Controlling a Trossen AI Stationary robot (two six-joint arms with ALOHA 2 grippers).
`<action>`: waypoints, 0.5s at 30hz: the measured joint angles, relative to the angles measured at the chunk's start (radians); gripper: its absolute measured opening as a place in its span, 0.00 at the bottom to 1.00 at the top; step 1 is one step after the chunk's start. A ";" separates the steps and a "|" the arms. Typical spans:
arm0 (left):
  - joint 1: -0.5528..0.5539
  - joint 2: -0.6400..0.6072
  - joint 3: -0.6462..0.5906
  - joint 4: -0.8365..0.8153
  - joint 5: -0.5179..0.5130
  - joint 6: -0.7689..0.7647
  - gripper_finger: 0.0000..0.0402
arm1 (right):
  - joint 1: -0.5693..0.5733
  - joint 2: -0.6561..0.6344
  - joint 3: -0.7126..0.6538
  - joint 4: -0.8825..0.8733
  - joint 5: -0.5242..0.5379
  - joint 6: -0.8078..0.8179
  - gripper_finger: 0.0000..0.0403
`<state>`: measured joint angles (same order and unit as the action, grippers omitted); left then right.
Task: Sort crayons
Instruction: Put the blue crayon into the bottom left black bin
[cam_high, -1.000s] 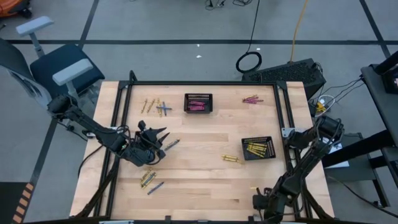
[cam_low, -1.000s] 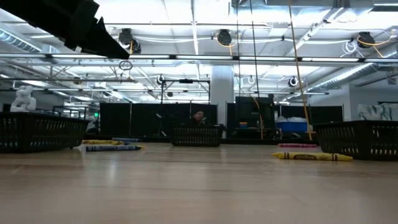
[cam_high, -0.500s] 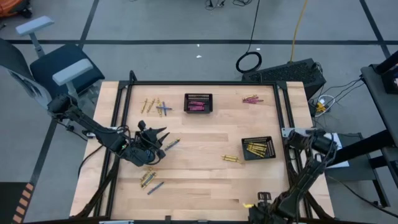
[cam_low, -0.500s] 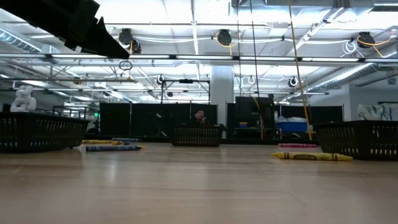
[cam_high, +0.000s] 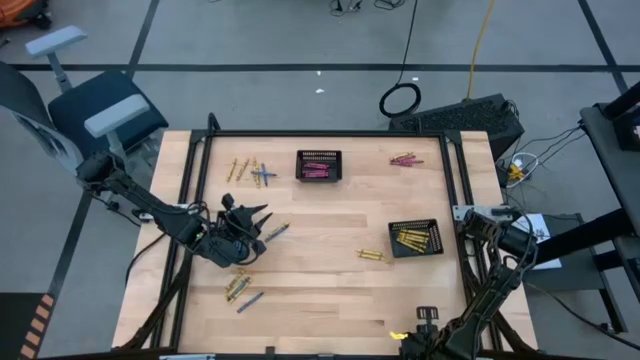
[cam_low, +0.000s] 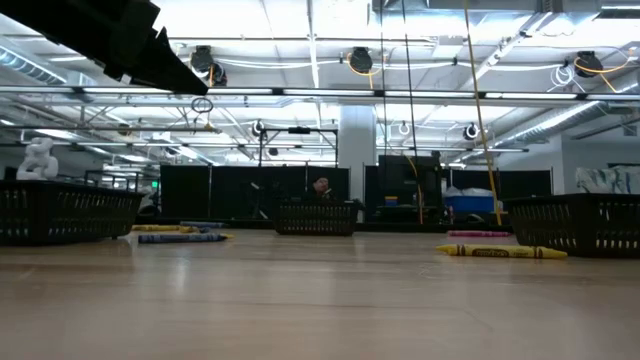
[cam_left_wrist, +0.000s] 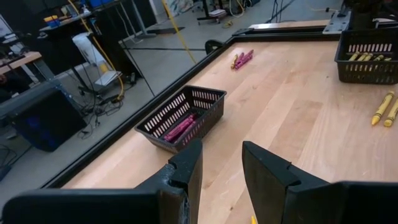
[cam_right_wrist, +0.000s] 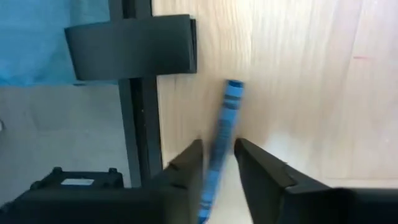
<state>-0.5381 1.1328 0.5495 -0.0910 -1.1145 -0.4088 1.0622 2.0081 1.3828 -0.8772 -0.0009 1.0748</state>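
A blue crayon (cam_right_wrist: 225, 124) lies on the wood beside the table's black frame rail (cam_right_wrist: 138, 118). My right gripper (cam_right_wrist: 219, 163) points down at the table's near edge (cam_high: 415, 335), its fingers on either side of the crayon's near half with narrow gaps. My left gripper (cam_left_wrist: 222, 171) hovers open and empty over the left side (cam_high: 250, 222), next to a blue crayon (cam_high: 276, 232). Loose crayons lie on the wood: yellow and blue ones (cam_high: 250, 172), pink ones (cam_high: 405, 158), yellow ones (cam_high: 372, 255), and a mixed group (cam_high: 240, 290). My right gripper comes at the blue crayon from above, one finger (cam_right_wrist: 186, 167) on each long side, lying along it. Whether the fingers touch it I cannot tell. The crayon's far end (cam_right_wrist: 234, 86) rests on the wood.
A black mesh basket with pink crayons (cam_high: 318, 165) stands at the far middle. Another with yellow crayons (cam_high: 415, 238) stands at the right. The low view shows a third basket (cam_low: 60, 212) on its left. A black frame (cam_high: 320, 133) rims the table.
My right gripper has gone a little toward the table's near edge and down, and has tipped over until it points down at the wood. The crayons and baskets lie as before.
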 joint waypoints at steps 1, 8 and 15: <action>0.000 0.000 0.000 0.000 0.000 0.000 0.28 | 0.000 0.000 0.000 -0.009 0.000 -0.007 0.18; 0.000 0.000 0.000 0.000 0.000 -0.001 0.28 | 0.000 0.001 -0.002 -0.077 0.006 -0.013 0.02; 0.001 0.007 0.000 0.010 0.009 -0.025 0.28 | 0.034 -0.093 -0.110 -0.080 0.169 0.110 0.01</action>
<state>-0.5370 1.1394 0.5495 -0.0811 -1.1058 -0.4335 1.0962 1.9155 1.2733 -0.9571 0.1681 1.1847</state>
